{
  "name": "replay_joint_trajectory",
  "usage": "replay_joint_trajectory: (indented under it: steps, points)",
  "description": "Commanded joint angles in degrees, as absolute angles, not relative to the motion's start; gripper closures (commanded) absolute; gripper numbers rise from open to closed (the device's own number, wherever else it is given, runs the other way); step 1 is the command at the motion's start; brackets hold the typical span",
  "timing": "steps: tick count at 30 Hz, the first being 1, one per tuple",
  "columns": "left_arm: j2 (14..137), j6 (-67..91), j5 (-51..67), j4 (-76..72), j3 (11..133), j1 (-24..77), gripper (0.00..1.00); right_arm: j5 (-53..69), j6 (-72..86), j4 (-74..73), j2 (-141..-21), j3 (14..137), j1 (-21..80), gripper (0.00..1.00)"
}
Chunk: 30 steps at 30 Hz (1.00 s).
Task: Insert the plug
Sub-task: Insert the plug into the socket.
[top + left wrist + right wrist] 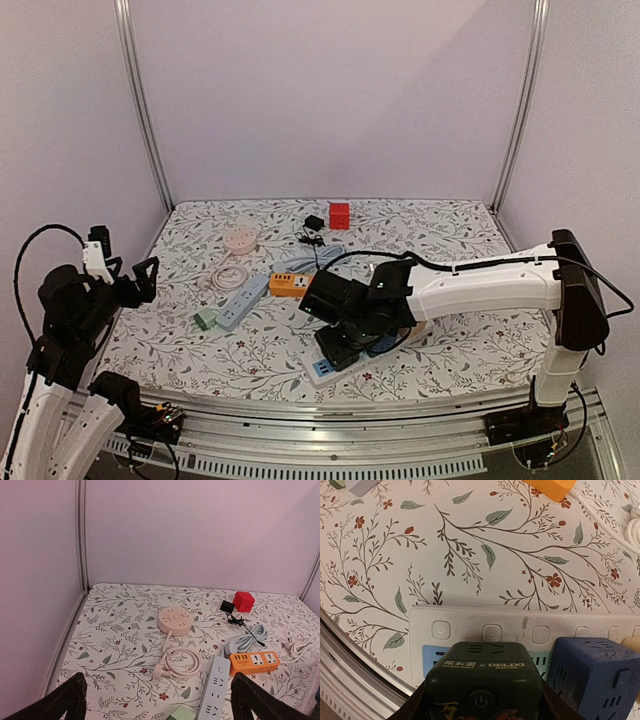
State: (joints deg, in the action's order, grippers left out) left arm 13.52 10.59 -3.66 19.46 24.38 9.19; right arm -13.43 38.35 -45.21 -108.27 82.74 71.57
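My right gripper [347, 348] is shut on a dark green cube plug [484, 680] with "DELIXI" lettering and a power button. It holds the cube on or just above the left end of a white power strip [470, 625] with a row of buttons and pale blue socket faces. The cube's underside is hidden, so I cannot tell whether its pins are seated. A dark blue cube plug [592, 672] sits on the strip just right of it. The strip [322, 369] lies near the table's front edge. My left gripper [125, 265] is open and empty, raised at the far left.
A pink round power strip [174, 620] with a coiled cord, a white strip [216, 687], an orange strip [254, 662], a red cube [243, 601] and a black adapter [227, 606] lie on the floral table. The metal front rail [350, 680] runs close by.
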Motion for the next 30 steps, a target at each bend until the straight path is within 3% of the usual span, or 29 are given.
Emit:
replay_joint_trajectory:
  steps: [1,10,17,23,30]
  points:
    - [13.3,10.6,-3.9,19.2,23.4,8.4,0.02,-11.7,36.5,-49.4,-113.3,77.1,71.8,1.00]
    - [13.7,10.6,-3.9,19.2,23.4,8.4,0.02,-6.2,34.8,-47.5,-118.7,66.5,71.8,1.00]
    - [14.0,10.6,-3.9,19.2,23.5,8.4,0.01,-7.0,33.1,-51.0,-118.6,70.6,71.8,1.00]
    - [14.2,10.5,-3.7,19.2,23.5,8.3,0.02,-10.9,30.6,-58.5,-116.5,81.6,71.8,0.53]
    - [14.2,10.3,-3.2,19.2,23.7,7.9,0.02,-12.0,26.4,-64.9,-113.5,95.0,71.8,0.26]
